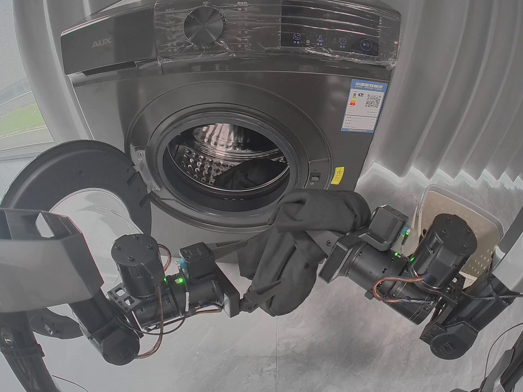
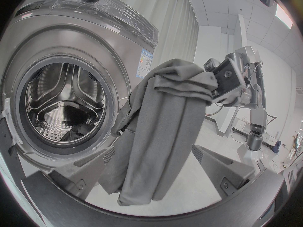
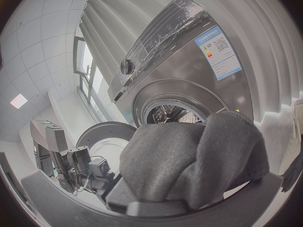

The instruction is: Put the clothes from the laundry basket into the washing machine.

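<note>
**Dark garment held before the open washer**

The right gripper (image 1: 325, 239) has its fingers clamped on the bunched top of the dark garment (image 1: 294, 246), and cloth folds over them. The garment hangs in the air just in front of the washing machine (image 1: 229, 83), below the rim of the drum (image 1: 229, 153) and above the floor (image 1: 327, 349). The left gripper (image 1: 243, 275) sits at the garment's lower half with its fingers (image 2: 85, 171) wide apart; the cloth hangs between them, unclamped.

The left wrist view shows the full drape: long axis upright, folded bulk at the top against the right gripper, loose end pointing to the floor. It also shows another dark item (image 2: 77, 131) lying low in the drum. The right wrist view shows the bundle from behind, heaped over the fingers with the drum mouth beyond it. The head view adds the door (image 1: 71, 175), swung open to the left, and the laundry basket (image 1: 436, 202) behind the right arm.
</note>
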You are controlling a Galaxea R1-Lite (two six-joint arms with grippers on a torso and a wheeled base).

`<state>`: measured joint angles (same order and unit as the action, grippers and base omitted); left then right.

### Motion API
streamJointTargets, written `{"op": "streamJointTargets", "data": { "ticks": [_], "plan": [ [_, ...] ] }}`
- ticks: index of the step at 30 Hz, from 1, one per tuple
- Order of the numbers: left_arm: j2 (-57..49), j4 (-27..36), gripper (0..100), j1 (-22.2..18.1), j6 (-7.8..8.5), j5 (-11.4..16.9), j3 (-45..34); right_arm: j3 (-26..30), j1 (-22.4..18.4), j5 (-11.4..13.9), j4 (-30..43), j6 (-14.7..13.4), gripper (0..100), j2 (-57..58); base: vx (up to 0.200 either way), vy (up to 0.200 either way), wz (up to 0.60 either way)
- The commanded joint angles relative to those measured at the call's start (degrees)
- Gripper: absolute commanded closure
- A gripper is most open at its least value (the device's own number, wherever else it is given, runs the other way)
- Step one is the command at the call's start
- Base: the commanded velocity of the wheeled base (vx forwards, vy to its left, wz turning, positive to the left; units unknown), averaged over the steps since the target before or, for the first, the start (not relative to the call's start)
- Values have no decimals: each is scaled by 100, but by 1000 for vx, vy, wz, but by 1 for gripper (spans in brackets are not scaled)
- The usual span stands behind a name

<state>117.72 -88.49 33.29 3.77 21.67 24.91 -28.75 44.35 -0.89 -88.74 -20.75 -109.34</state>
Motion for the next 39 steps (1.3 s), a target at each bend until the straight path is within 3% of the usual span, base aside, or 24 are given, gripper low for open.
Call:
{"op": "streamJointTargets", "data": {
  "ticks": [1,10,28,39],
  "plan": [
    [286,-1,0,-7,-8,-49,304,1,47,1,-3,1,100,9,0,0,0],
    [638,-1,0,2,-131,-304,1139,1,56,1,-3,-8,100,9,0,0,0],
    [708,-1,0,222,-113,-260,1640,9,47,-8,-12,-8,100,-26,0,0,0],
    [611,-10,0,406,-192,-199,1640,9,109,-8,-12,-8,100,-35,0,0,0]
  ]
}}
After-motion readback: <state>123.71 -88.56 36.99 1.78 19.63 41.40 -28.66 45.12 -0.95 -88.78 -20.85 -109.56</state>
